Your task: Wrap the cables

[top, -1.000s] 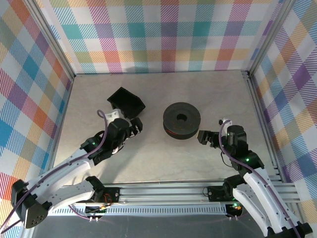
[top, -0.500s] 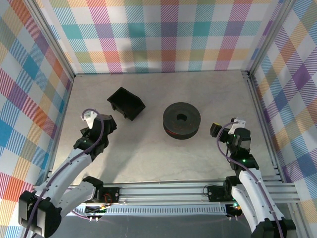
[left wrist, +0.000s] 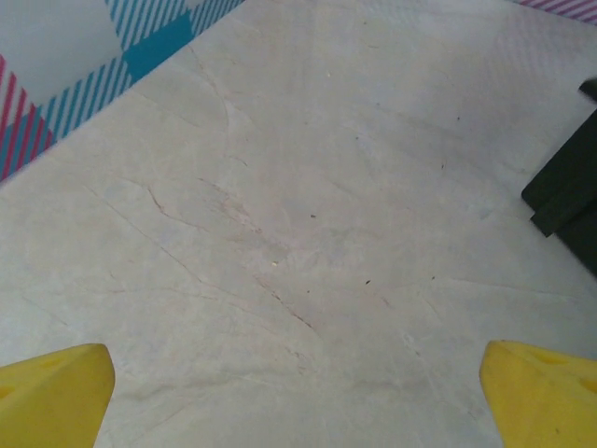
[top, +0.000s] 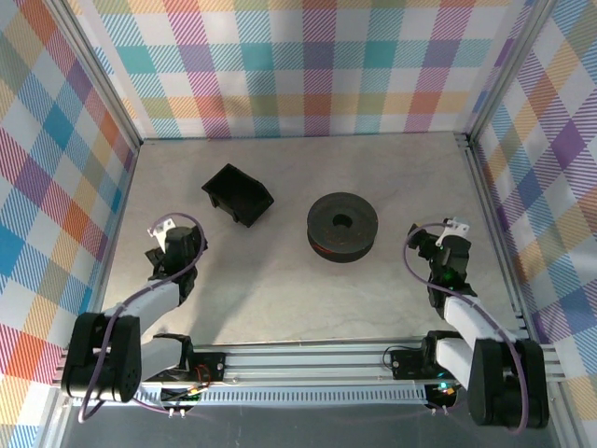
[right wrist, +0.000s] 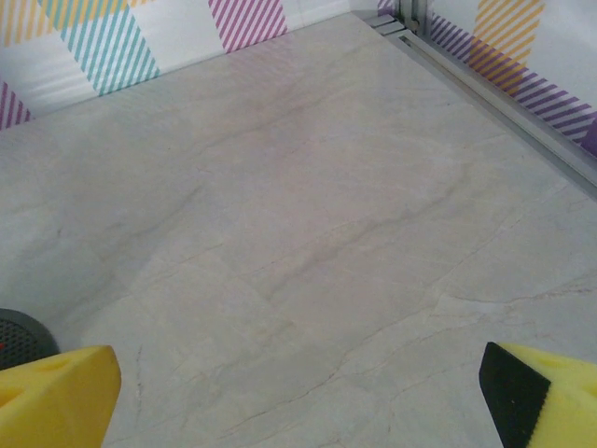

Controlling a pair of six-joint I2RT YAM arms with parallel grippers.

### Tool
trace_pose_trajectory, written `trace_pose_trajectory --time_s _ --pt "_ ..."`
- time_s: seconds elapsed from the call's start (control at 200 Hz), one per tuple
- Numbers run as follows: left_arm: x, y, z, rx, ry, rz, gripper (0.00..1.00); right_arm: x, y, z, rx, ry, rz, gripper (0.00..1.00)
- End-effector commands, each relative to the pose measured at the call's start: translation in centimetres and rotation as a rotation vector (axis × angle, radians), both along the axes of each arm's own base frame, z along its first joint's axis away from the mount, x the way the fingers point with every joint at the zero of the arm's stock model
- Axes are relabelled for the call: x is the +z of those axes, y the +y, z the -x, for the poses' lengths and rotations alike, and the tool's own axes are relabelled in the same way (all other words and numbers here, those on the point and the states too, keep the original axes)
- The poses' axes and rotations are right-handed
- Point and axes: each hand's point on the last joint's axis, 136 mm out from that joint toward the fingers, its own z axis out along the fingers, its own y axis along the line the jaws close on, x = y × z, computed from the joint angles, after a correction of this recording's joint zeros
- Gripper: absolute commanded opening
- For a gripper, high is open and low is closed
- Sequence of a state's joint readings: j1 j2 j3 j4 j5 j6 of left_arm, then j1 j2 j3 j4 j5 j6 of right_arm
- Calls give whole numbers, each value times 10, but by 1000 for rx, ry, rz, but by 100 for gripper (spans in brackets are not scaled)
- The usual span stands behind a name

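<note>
A black spool (top: 342, 226) lies flat in the middle of the table. A thin sliver of red cable (top: 323, 248) shows in its groove at the near left side. The spool's dark edge (right wrist: 14, 331) sits at the far left of the right wrist view. My left gripper (top: 177, 241) is drawn back at the near left, open, its yellow fingertips (left wrist: 56, 392) wide apart over bare table. My right gripper (top: 437, 246) is drawn back to the right of the spool, also open, with nothing between its fingertips (right wrist: 56, 397).
A black bin (top: 238, 194) stands at the back left of the spool; its corner (left wrist: 569, 191) shows at the right edge of the left wrist view. An aluminium rail (top: 490, 215) runs along the table's right side, and plaid walls close in three sides.
Both arms have folded back toward the near edge. The left gripper has left the black bin and the right gripper has moved away from the spool. Both stayed open.
</note>
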State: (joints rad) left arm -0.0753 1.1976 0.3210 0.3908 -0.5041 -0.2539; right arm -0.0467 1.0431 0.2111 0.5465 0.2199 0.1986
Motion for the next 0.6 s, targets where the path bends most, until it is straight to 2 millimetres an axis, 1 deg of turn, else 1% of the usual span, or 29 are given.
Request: trace_pose_trajectory --time_s 0.0,0.06,0.13,0.195,0.23,0.315,0.39,0.425,0.485,0.52,0.565,0.595 --pt "35 -4 -29 -56 -206 -33 100 27 -3 -19 9 -137 51 99" --pt "32 -1 -33 -42 -191 -54 100 21 -1 -26 20 -130 45 99" --pt "30 2 -36 -23 -227 -68 100 12 5 -34 56 -128 36 99" --pt "23 -1 -38 -45 -220 -69 100 9 14 -39 108 -133 39 99" --pt "24 -4 -38 -63 -239 -73 100 8 17 -40 123 -127 41 99" --pt "23 -4 -34 -64 -248 -70 100 7 22 -42 157 -125 45 99" --pt "23 -6 -36 -76 -248 -72 100 3 31 -46 209 -117 56 99" --pt "22 -10 -39 -104 -237 -71 100 -1 38 -49 244 -112 66 99" --pt "20 -20 -48 -168 -217 -71 100 -13 51 -56 320 -92 80 99" --pt "17 -26 -53 -207 -195 -72 100 -10 58 -61 354 -101 93 99" --pt "14 -34 -60 -256 -172 -70 100 -16 64 -63 379 -39 103 99" --pt "10 -39 -63 -288 -156 -66 100 -17 68 -66 393 -37 113 99"
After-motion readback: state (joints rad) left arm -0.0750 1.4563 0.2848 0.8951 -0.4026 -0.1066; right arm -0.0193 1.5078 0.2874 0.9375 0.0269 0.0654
